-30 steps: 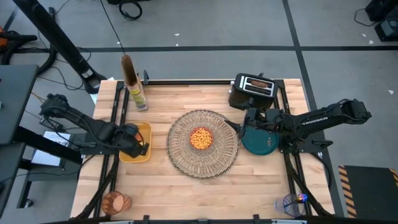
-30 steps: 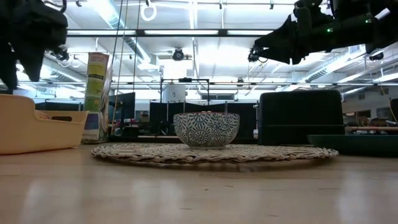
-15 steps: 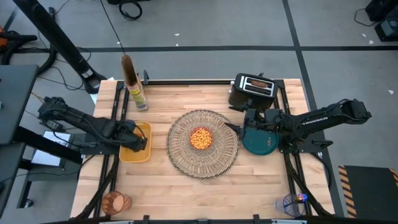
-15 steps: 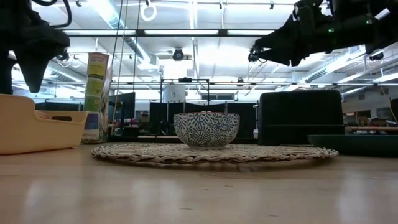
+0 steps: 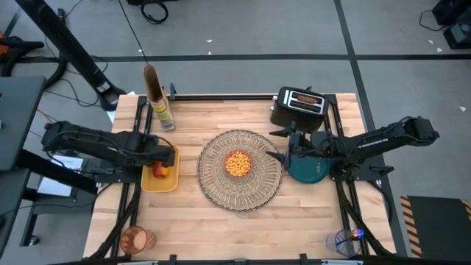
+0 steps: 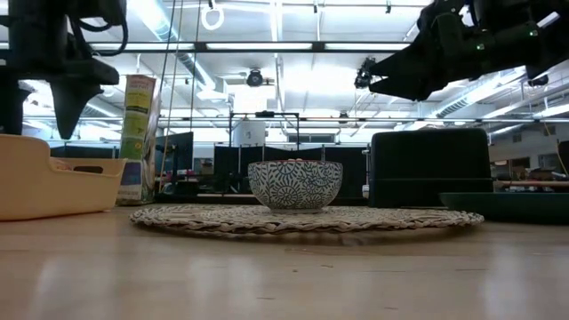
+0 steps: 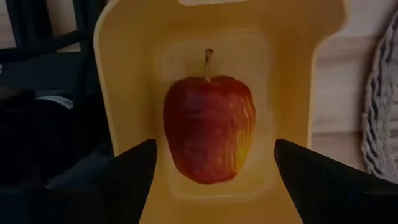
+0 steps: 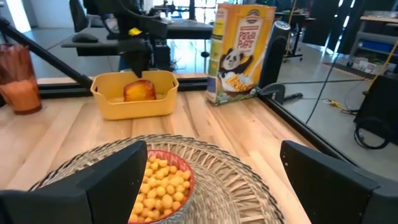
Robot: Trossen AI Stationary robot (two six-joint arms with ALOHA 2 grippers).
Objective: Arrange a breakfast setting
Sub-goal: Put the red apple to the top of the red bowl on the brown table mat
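Pale wooden planks make up the table (image 5: 235, 213), framed by black rails, with grey floor around it. From above, the round woven placemat (image 5: 241, 169) lies at centre with a bowl (image 5: 237, 163) of yellow cereal balls on it; the low view alone shows that bowl's blue-and-white pattern. A black toaster (image 5: 299, 107) stands at the far right corner, the teal plate (image 5: 307, 168) just right of the mat, a cereal box (image 5: 161, 110) at far left, the orange cup (image 5: 137, 239) at the near-left corner.

The left gripper (image 5: 158, 156) hovers over a yellow tray (image 5: 171, 182) with its fingers spread wide and nothing between them. Its wrist camera looks straight down on the red apple (image 7: 209, 129) lying in the tray, stem toward the tray's far wall, long axis along stem to base. The right wrist view shows the same apple from the side, behind the tray's front wall.

The right gripper (image 5: 283, 145) hangs above the gap between plate and mat, fingers wide apart, empty, facing the bowl.
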